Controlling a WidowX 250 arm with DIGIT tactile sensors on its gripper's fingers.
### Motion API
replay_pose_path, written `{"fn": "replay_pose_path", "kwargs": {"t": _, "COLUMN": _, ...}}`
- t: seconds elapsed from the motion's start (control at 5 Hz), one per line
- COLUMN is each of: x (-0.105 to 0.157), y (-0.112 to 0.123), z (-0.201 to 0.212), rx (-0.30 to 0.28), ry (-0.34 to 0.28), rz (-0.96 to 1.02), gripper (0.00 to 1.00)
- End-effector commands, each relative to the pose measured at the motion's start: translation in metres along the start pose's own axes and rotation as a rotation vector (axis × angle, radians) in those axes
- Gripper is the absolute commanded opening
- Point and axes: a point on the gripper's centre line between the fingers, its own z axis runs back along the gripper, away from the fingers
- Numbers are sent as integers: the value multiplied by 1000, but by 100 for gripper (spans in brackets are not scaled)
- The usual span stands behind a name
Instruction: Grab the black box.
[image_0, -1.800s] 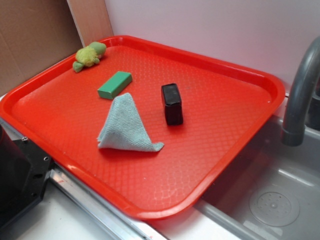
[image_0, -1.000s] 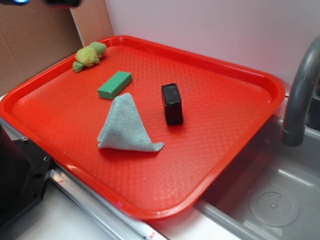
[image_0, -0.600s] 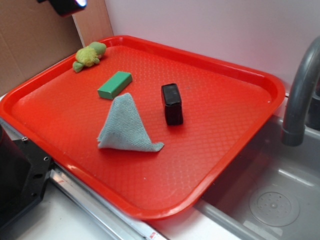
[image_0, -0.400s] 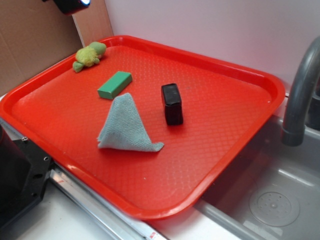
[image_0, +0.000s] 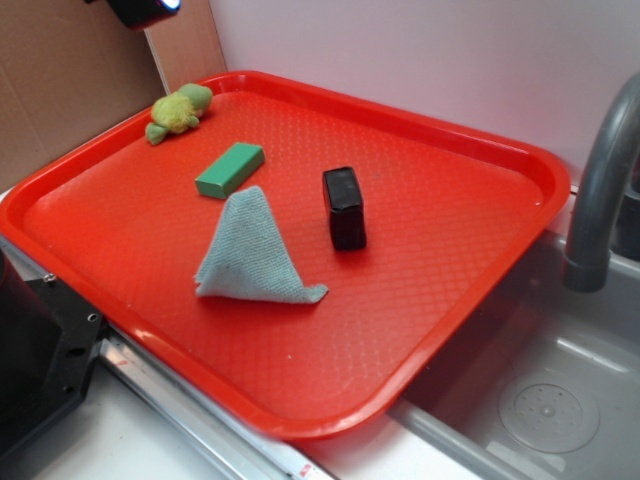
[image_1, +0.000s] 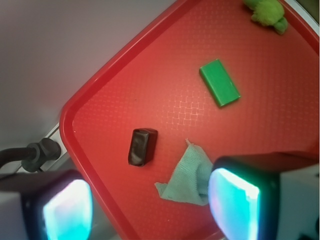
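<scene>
My tool, fingers spread, has just entered high above the tray; the black box sits ungrasped.

On your tray: one black box, one green block, one grey-blue cloth, one green soft toy. Beside it, one tap.

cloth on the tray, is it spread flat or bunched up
Bunched up. The cloth rises to a peak like a small tent on the tray, with only its lower edge lying flat.
</scene>
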Motion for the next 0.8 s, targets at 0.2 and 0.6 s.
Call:
{"fn": "replay_pose_path", "kwargs": {"t": 0.2, "x": -4, "y": -30, "z": -64, "rx": 91, "ry": 6, "rz": -35, "gripper": 100}}
{"fn": "replay_pose_path", "kwargs": {"t": 0.6, "x": 2, "y": -38, "z": -121, "rx": 229, "ry": 59, "rz": -41, "gripper": 100}}
